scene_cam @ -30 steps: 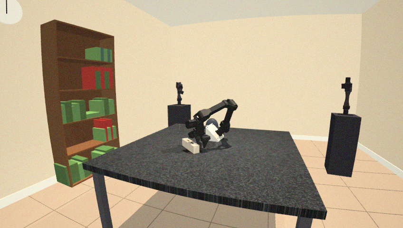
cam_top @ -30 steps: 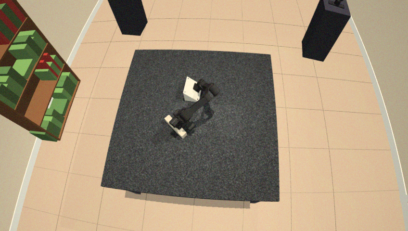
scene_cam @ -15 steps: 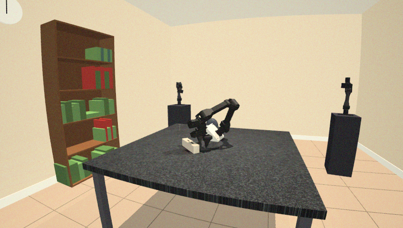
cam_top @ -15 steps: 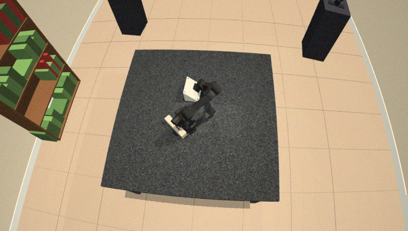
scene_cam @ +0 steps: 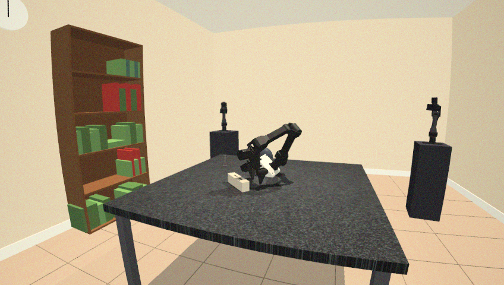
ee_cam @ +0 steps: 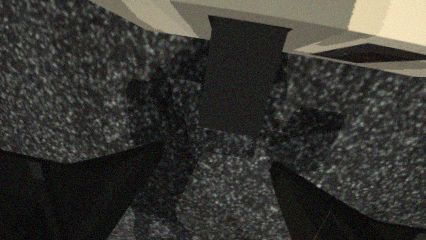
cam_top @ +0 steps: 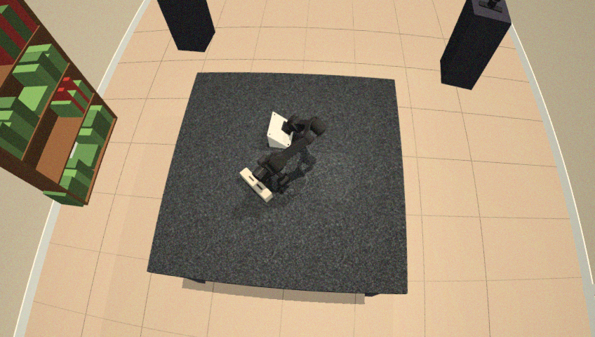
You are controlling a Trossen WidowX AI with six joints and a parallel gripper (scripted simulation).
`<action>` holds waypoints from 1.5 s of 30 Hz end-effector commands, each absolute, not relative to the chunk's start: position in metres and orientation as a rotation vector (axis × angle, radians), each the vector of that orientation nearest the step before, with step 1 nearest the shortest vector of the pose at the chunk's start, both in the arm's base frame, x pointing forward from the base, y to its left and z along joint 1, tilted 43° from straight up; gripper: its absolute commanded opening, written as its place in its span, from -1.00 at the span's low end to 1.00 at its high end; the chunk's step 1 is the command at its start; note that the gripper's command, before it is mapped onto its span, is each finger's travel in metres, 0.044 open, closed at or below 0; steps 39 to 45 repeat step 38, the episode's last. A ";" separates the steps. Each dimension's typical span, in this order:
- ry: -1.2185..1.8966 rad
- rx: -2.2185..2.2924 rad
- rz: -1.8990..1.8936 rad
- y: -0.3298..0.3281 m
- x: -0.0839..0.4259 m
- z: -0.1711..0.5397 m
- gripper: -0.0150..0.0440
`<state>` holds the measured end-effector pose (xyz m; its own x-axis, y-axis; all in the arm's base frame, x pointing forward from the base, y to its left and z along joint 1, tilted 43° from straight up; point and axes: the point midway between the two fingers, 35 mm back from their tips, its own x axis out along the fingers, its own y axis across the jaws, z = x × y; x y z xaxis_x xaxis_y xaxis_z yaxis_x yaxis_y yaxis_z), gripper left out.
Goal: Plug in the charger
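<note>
Matte black arm [cam_top: 288,155] [scene_cam: 276,134], blocky joints, slim angular links, dark tapering fingers [scene_cam: 261,176]
</note>
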<state>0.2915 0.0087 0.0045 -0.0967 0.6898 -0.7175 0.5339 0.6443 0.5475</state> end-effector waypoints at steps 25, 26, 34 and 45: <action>1.238 0.990 -0.247 -0.048 0.305 0.055 1.00; 1.238 0.990 -0.247 -0.048 0.305 0.055 1.00; 1.238 0.990 -0.247 -0.048 0.305 0.055 1.00; 1.238 0.990 -0.247 -0.048 0.305 0.055 1.00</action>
